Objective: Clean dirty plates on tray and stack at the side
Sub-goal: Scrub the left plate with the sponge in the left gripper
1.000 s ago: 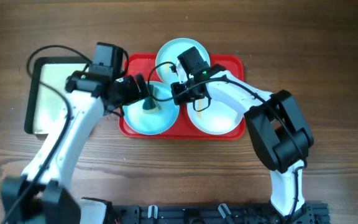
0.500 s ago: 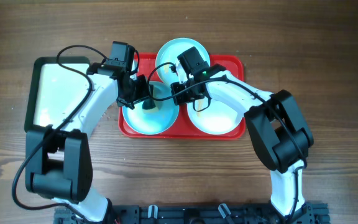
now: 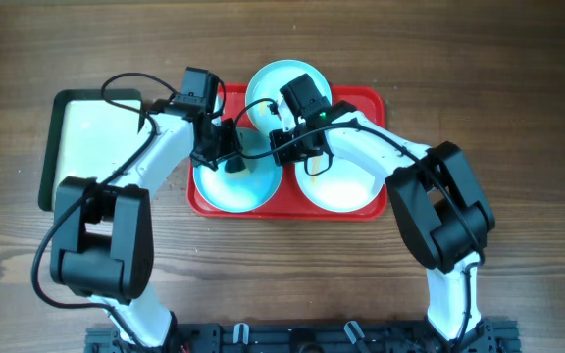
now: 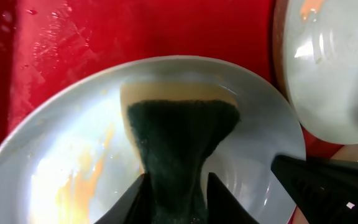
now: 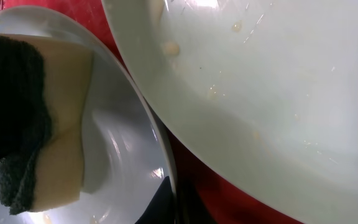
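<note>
The plates point(image 3: 231, 191) look smooth and glossy, the tray point(image 3: 366, 100) shiny plastic, the sponge point(image 4: 179, 134) rough-fibred, the table point(image 3: 518, 98) matt wood.

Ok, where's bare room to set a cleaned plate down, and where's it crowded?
Bare table right of the red tray and in front of it; the cream tray at its left is bare. The red tray is crowded: three plates, sponge, left pincer, right pincer.

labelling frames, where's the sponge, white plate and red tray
sponge point(image 4: 179, 134), left wrist view, on its dark green scouring face
white plate point(image 3: 346, 191), overhead view, on its bare inner floor
red tray point(image 3: 369, 98), overhead view, on a bare corner
</note>
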